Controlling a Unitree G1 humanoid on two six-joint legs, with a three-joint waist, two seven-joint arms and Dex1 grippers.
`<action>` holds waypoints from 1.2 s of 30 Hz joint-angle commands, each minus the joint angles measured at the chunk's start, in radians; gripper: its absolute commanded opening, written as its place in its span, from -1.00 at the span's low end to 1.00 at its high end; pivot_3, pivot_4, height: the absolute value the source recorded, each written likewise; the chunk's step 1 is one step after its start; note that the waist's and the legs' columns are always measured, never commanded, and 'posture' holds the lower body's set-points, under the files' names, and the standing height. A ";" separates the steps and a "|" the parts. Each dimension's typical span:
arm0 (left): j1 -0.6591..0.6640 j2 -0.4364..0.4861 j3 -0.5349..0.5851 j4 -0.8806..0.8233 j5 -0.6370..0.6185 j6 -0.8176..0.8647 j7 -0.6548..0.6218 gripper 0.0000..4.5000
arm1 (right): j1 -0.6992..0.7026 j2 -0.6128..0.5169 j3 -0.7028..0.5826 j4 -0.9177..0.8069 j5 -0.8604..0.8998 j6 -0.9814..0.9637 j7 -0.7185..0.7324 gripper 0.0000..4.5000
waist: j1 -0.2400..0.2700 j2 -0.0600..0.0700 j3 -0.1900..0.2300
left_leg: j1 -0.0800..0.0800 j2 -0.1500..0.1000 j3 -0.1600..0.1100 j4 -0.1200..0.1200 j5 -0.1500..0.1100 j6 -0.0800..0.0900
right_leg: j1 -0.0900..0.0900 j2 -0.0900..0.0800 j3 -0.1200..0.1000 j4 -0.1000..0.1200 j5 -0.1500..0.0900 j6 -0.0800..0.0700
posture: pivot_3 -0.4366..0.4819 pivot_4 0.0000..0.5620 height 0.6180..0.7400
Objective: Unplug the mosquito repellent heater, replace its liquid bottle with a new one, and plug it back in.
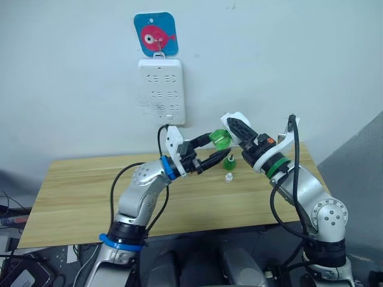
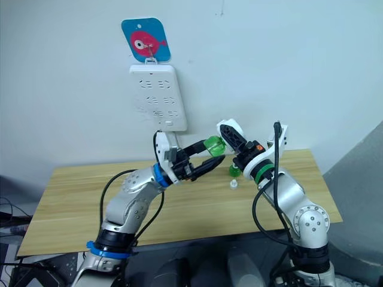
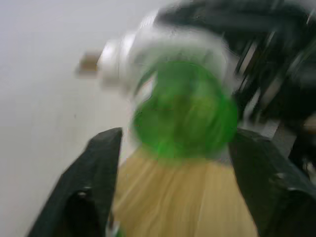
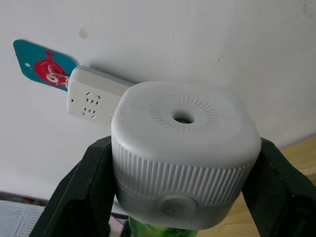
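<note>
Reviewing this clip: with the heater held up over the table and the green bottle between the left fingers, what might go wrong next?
The left gripper is open around the green bottle under the heater; closing off-centre might slip on its round body. The heater, clamped in the right gripper, may twist when the bottle turns. A small bottle and cap on the table below could be knocked over.

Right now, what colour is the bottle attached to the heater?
Green: the bottle under the white heater, clearest in the left wrist view.

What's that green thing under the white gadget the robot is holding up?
A green liquid bottle sits under the mosquito repellent heater, which the right gripper clamps. The left gripper straddles the bottle. Its neck is hidden.
</note>
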 commanded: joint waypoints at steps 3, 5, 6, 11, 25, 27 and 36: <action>0.077 0.112 0.108 -0.087 -0.041 0.043 -0.008 1.00 | -0.042 -0.170 -0.038 -0.082 -0.047 0.073 0.096 0.38 | 0.002 0.000 0.000 | 0.000 0.000 0.000 0.000 0.000 0.000 | 0.000 0.000 0.000 0.000 0.000 0.000 | -0.48 -0.44 0.72; 0.092 0.147 0.161 -0.101 -0.056 0.066 0.014 1.00 | -0.065 -0.267 -0.027 -0.107 -0.109 0.123 0.147 0.38 | 0.006 0.000 0.000 | 0.000 0.000 0.000 0.000 0.000 0.000 | 0.000 0.000 0.000 0.000 0.000 0.000 | -0.48 -0.41 0.72; 0.091 0.164 0.187 -0.101 -0.058 0.070 0.023 1.00 | -0.079 -0.322 -0.013 -0.126 -0.154 0.152 0.182 0.38 | 0.008 0.000 0.000 | 0.000 0.000 0.000 0.000 0.000 0.000 | 0.000 0.000 0.000 0.000 0.000 0.000 | -0.48 -0.41 0.72; 0.025 0.256 0.275 -0.018 -0.067 0.089 0.002 1.00 | -0.127 -0.488 0.028 -0.185 -0.323 0.216 0.361 0.38 | 0.029 0.000 0.000 | 0.000 0.000 0.000 0.000 0.000 0.000 | 0.000 0.000 0.000 0.000 -0.002 0.003 | -0.46 -0.37 0.72; -0.401 0.328 0.222 0.551 0.097 -0.098 -0.137 1.00 | -0.149 -0.487 0.084 -0.260 -0.471 0.259 0.523 0.38 | 0.053 -0.002 0.001 | 0.000 -0.001 0.001 0.001 0.000 0.000 | 0.000 -0.002 -0.001 -0.002 0.000 0.000 | -0.48 -0.34 0.72; -0.437 0.322 0.212 0.605 0.114 -0.121 -0.148 1.00 | -0.146 -0.481 0.081 -0.264 -0.480 0.265 0.528 0.38 | 0.053 -0.002 0.001 | 0.000 -0.001 0.001 0.001 0.000 0.000 | 0.000 -0.002 -0.001 -0.001 0.000 0.000 | -0.49 -0.34 0.72; -0.548 0.274 0.179 0.739 0.149 -0.169 -0.227 1.00 | -0.136 -0.465 0.072 -0.273 -0.501 0.280 0.539 0.37 | 0.052 -0.003 0.002 | 0.000 -0.001 0.001 0.001 0.000 0.000 | 0.000 -0.002 -0.002 -0.001 0.000 0.000 | -0.51 -0.33 0.72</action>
